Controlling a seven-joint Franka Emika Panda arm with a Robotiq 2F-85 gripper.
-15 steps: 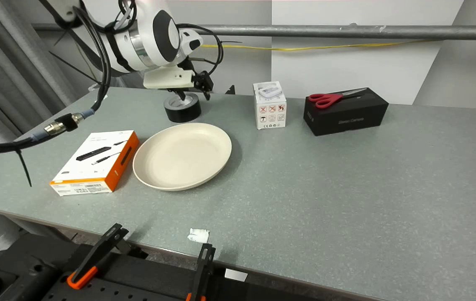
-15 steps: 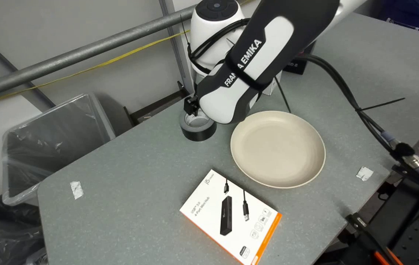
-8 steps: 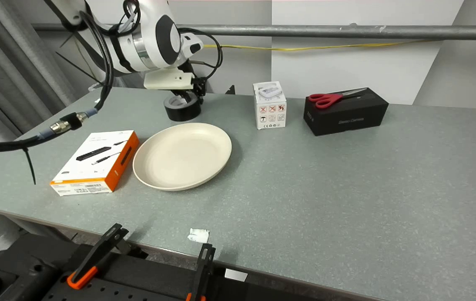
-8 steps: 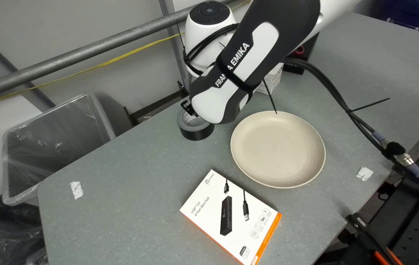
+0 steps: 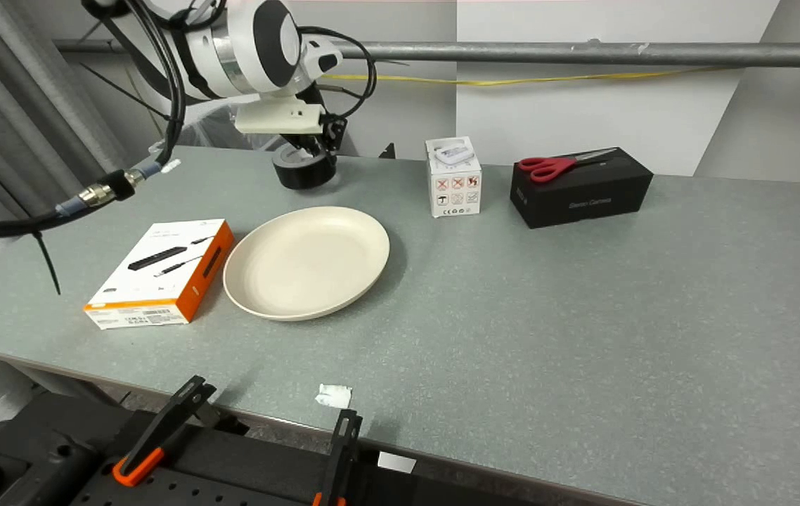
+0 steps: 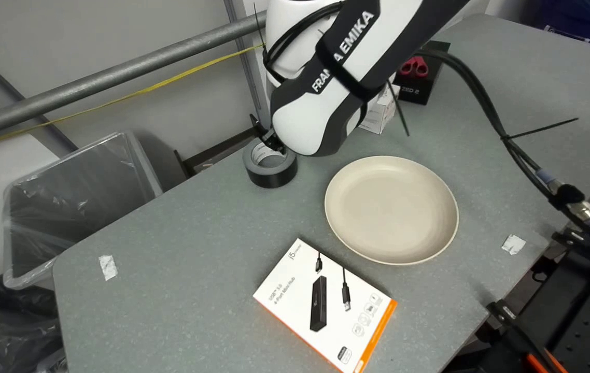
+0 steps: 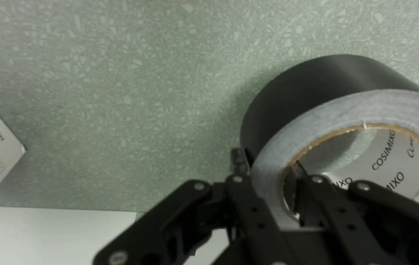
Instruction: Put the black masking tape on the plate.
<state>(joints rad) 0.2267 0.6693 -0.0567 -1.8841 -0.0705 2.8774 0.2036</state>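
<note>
The black masking tape (image 7: 298, 92), a black roll with a grey side face and printed white core, fills the right of the wrist view. My gripper (image 7: 268, 167) is shut on its wall, one finger inside the hollow centre and the other against the outside. In an exterior view the tape (image 5: 305, 172) hangs slightly above the back of the table, with a shadow beneath it. Partly behind the arm, the tape (image 6: 270, 171) also shows beyond the plate. The round cream plate (image 5: 306, 263) lies bare on the table, in both exterior views.
An orange-edged white box (image 5: 154, 263) lies beside the plate. Farther along stand a small white box (image 5: 453, 179) and a black box (image 5: 583, 200) with red scissors (image 5: 547, 167) on top. A metal pipe (image 5: 583, 53) runs along the wall. Past the table's edge is a bin (image 6: 77, 202).
The gripper's fingers have come together on the tape's wall. Arm and tape have risen a little and shifted slightly away from the plate. Plate and boxes have stayed put.
</note>
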